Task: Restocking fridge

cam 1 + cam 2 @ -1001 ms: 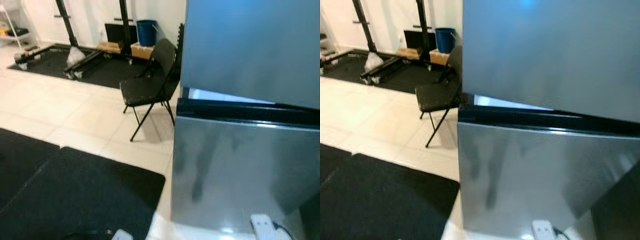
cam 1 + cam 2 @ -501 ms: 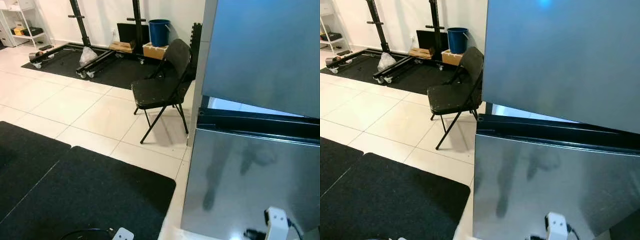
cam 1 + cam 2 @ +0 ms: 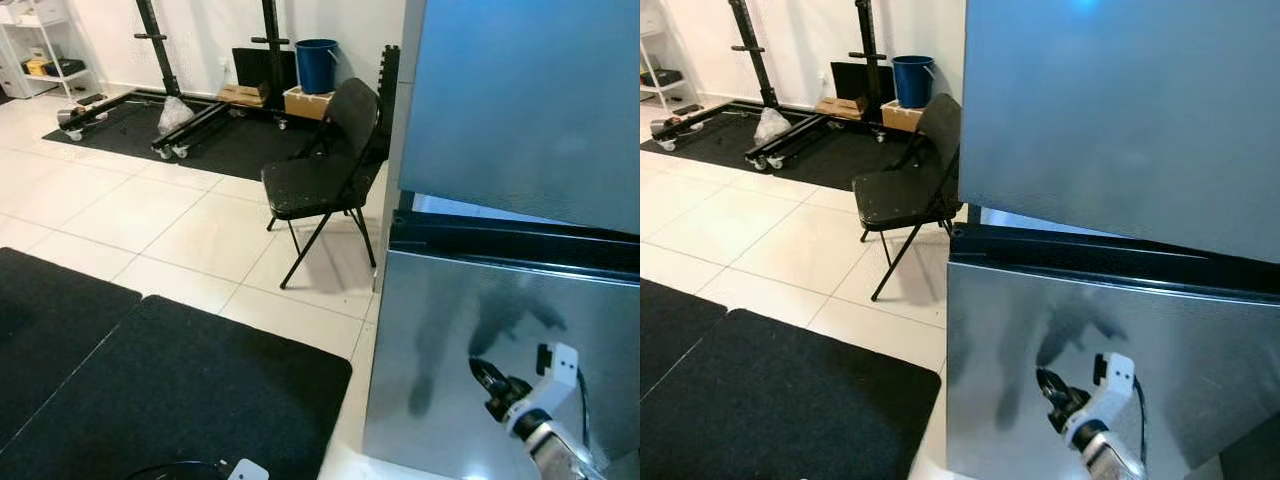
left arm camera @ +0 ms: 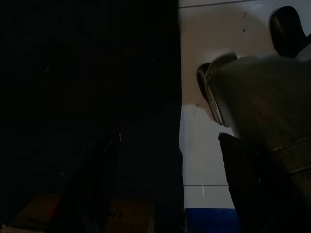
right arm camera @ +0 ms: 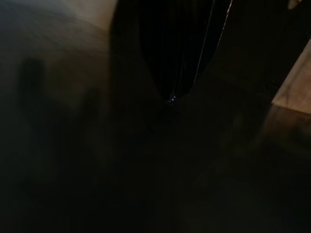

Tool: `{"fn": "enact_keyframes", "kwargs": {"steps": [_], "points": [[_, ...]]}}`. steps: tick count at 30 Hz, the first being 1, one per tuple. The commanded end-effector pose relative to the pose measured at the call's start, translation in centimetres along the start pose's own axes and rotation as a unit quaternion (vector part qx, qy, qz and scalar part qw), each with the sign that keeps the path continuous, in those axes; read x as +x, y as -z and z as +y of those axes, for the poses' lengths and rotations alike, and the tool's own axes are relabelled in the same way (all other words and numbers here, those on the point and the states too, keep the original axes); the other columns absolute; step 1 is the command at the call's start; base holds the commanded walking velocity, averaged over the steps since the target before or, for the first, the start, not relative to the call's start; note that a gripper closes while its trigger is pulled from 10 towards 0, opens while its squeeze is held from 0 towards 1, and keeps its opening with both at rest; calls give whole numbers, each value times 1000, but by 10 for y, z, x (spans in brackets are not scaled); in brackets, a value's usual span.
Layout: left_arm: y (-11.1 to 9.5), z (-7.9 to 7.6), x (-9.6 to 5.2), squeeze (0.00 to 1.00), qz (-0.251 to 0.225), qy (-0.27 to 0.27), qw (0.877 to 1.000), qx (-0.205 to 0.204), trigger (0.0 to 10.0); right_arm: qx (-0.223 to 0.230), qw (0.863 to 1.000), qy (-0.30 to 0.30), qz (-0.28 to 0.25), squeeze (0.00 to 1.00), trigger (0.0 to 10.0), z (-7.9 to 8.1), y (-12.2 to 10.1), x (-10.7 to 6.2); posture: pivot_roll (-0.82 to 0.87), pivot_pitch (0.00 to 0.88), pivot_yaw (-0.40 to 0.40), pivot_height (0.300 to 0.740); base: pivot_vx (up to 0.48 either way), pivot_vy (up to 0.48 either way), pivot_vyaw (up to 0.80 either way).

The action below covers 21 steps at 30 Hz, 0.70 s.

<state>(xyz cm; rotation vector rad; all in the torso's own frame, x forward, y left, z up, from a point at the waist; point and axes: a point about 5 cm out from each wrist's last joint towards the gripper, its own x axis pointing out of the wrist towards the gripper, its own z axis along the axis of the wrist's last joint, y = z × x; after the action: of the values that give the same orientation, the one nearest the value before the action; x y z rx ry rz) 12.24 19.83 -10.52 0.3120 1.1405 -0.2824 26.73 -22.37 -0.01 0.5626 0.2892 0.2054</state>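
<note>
A tall steel fridge stands close in front of me on the right. Its upper door [image 3: 520,100] hangs slightly ajar, with a strip of white interior [image 3: 470,208] showing under it. The lower door [image 3: 450,320] is closed and reflects my arm. My right gripper [image 3: 486,376] is raised in front of the lower door, low down, pointing left; its white wrist [image 3: 555,365] sits behind it. In the left wrist view my left gripper [image 4: 170,145] hangs open over the black mat [image 4: 87,97] and white tile, holding nothing. The right wrist view is almost black.
A black folding chair [image 3: 320,170] stands just left of the fridge on pale tiles. Black floor mats [image 3: 160,390] lie at my feet. Further back are wheeled black rack frames [image 3: 190,120], a blue bucket [image 3: 316,64], cardboard boxes [image 3: 305,100] and a white shelf [image 3: 40,60].
My right gripper has risen from the bottom edge of the picture to in front of the fridge's lower door. The head camera has swung and steadied; the fridge and chair stay put.
</note>
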Motion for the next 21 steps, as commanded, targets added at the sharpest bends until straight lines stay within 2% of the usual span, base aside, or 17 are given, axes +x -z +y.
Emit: {"fn": "enact_keyframes", "kwargs": {"steps": [1,3,9,12,14,17,18,19,21], "points": [[1,-6,1,0,3,8,1000,-8,10000,-20,999,-7,-47,0,10000,7,-22,12,-29,0,0,740,0,0,0],[1,-5,1,0,4,8,1000,-8,10000,-37,998,-7,-57,0,10000,15,-31,22,-27,0,0,740,0,0,0],[2,-5,0,0,4,8,1000,-9,10000,-54,996,-14,-70,0,10000,26,-42,33,-24,0,-1,740,0,0,0],[2,-5,0,0,3,8,1000,-12,10000,-72,993,-34,-91,0,10000,46,-58,51,-15,0,-6,740,0,0,0],[2,-5,0,0,3,8,1000,-13,10000,-76,993,-36,-88,0,10000,48,-58,53,-16,0,-8,740,0,0,0],[2,-6,0,0,3,10,1000,-14,10000,-86,994,-39,-53,0,10000,47,-45,51,-15,0,-10,740,0,0,0],[3,-7,0,0,4,11,1000,-15,10000,-99,995,-31,-10,0,10000,42,-28,45,-17,0,-10,740,0,0,0],[3,-7,0,0,4,11,1000,-15,10000,-99,995,-31,-10,0,10000,42,-28,45,-17,0,-10,740,0,0,0],[4,-7,0,0,5,13,1000,-16,10000,-130,989,-15,67,0,10000,31,1,32,-17,0,-10,740,0,0,0]]}}
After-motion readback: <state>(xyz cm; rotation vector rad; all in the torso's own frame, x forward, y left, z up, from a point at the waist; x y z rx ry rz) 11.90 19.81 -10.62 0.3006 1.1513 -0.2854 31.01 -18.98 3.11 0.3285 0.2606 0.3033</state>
